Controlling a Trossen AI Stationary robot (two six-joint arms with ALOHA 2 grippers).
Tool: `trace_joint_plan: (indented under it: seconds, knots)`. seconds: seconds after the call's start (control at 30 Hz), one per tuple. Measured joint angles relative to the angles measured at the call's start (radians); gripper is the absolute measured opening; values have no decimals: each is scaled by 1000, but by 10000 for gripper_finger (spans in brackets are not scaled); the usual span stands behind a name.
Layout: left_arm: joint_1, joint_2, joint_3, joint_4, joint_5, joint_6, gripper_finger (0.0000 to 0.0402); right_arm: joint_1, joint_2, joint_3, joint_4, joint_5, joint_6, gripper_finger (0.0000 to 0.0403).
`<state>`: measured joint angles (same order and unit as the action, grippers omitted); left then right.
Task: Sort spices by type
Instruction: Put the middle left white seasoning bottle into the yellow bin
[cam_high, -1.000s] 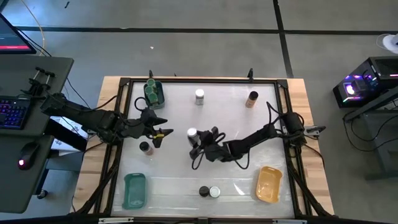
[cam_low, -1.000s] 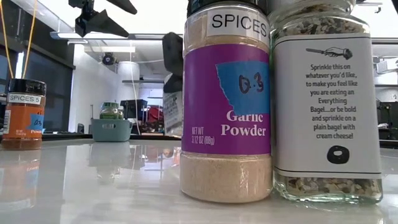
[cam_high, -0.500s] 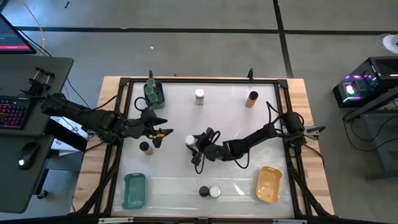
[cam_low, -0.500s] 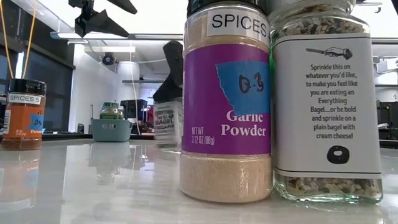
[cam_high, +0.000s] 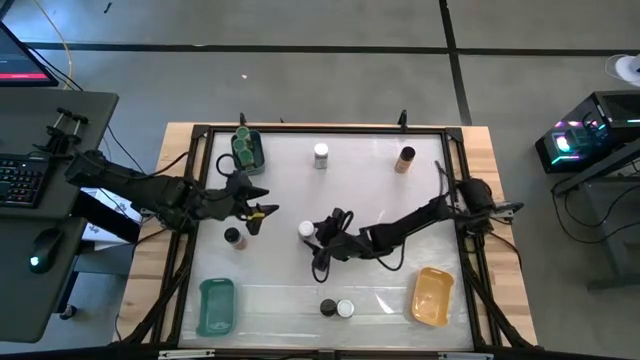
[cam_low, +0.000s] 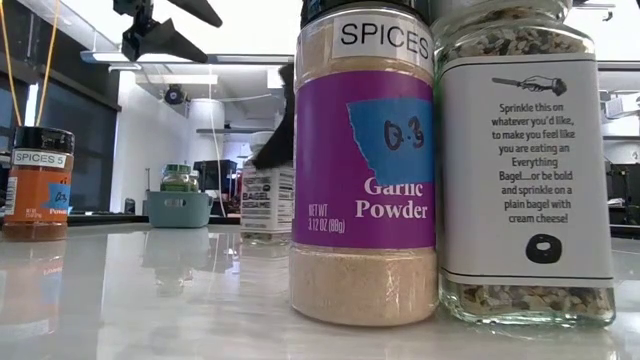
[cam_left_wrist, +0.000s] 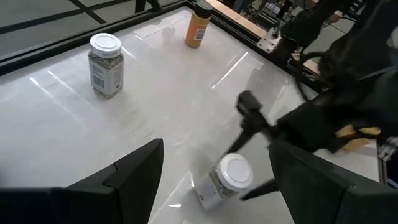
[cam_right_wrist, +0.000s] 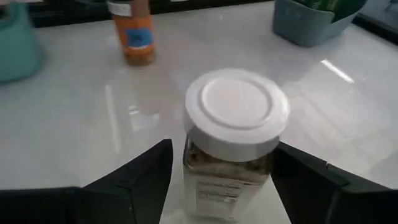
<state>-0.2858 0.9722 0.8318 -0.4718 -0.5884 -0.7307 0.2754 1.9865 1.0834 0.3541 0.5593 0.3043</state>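
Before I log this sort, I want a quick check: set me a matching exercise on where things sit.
1 green-lidded jars
2 garlic powder jar
3 orange tray
4 right gripper

A around the white-lidded jar
B near corner, right arm's side
C in the teal bin
D beside the bagel seasoning jar

Pairs: 1-C, 2-D, 3-B, 4-A

On the table I count three white-lidded jars (cam_high: 321, 153), three dark-lidded jars (cam_high: 405, 159), three green-lidded jars (cam_high: 243, 140), two teal trays (cam_high: 216, 306) and one orange tray (cam_high: 433, 296).
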Motion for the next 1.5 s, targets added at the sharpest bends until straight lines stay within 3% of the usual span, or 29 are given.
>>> trace_joint_plan:
  seconds: [0.3, 0.53, 0.67, 0.9, 0.97, 1.1, 1.27, 1.5]
  knots:
    - [39, 0, 0, -2, 0, 31, 278, 0, -163, 0, -305, -227, 34, 256]
    - [46, 0, 0, -2, 5, 67, 278, 0, -295, 11, -385, -281, -259, 257]
    - [45, 0, 0, -3, 86, 113, 278, -22, -306, 116, -529, -273, -411, 257]
    - [41, -2, 0, -16, 110, 114, 278, -131, -202, 368, -784, -391, -432, 257]
    - [41, -2, 0, -18, 109, 114, 278, -157, -175, 425, -831, -454, -357, 256]
    - [40, -7, 0, -24, 109, 114, 278, -206, -138, 500, -889, -549, -39, 256]
    - [40, -6, 0, -38, 100, 114, 278, -237, -135, 541, -893, -582, 285, 256]
    - [40, -7, 0, -41, 99, 129, 278, -201, -106, 540, -950, -548, 428, 256]
